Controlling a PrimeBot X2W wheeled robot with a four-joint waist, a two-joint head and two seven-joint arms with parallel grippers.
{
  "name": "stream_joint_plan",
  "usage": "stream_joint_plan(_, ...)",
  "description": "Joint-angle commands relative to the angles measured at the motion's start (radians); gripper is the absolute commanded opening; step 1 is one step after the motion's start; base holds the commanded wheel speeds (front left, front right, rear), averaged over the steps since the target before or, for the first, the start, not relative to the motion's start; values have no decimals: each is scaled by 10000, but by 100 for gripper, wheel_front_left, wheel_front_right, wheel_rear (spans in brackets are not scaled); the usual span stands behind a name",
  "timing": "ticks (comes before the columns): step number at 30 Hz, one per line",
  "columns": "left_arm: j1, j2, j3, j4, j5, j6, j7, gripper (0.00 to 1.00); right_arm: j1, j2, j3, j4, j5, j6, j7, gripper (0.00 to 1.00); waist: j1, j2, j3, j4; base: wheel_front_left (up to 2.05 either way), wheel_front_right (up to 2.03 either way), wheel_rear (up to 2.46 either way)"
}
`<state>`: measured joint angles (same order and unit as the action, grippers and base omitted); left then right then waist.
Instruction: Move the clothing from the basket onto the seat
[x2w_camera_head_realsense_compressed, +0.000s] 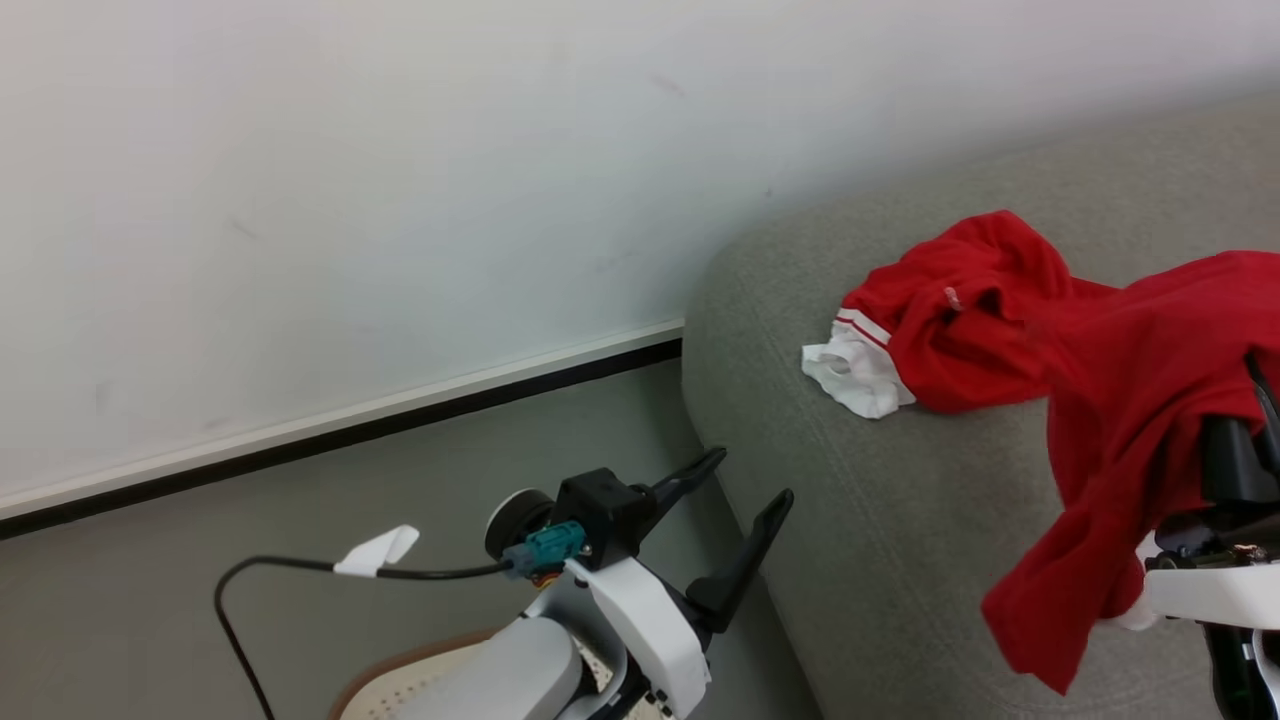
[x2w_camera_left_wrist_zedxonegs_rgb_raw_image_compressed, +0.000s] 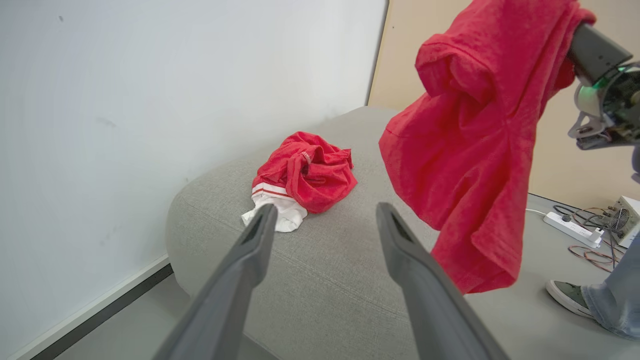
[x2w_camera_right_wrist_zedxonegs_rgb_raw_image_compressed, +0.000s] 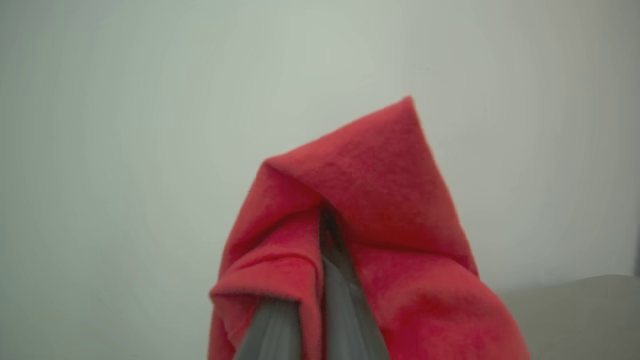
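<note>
Looking down from the head camera, I count two pieces of bright red clothing, one seat and one basket. My right hand is pinched narrow on a fold of the hanging garment, plain soft red cloth that droops in loose folds over the seat. The crumpled garment lies bunched on the light grey seat near its rounded corner. A white part edged by thin red stripes spills out on the side toward my left. My left hand hangs empty, its two fingers spread wide, just off the seat's corner and above the basket, whose brown rim and perforated wall peek out beneath the arm.
</note>
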<state>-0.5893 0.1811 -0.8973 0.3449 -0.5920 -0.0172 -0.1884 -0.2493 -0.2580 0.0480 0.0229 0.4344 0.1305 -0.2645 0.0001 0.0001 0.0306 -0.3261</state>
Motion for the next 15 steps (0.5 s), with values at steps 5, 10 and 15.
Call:
stream_joint_plan(5, 129, 97, -32, 112, 109, -9, -233, 100, 223, 31, -187, -300, 33, 6, 7, 0, -1, -1, 302, -445, 0, 0, 0)
stream_joint_plan(10, -55, 123, -66, 100, 153, -54, -271, 100, 56, 143, -290, -527, 247, 6, 7, 0, -1, -1, 571, -521, 0, 0, 0)
stream_joint_plan(15, -281, 136, -98, -80, 129, -128, -158, 100, -732, -297, -153, -736, 349, 6, 7, 0, -1, -1, 1022, -409, 0, 0, 0)
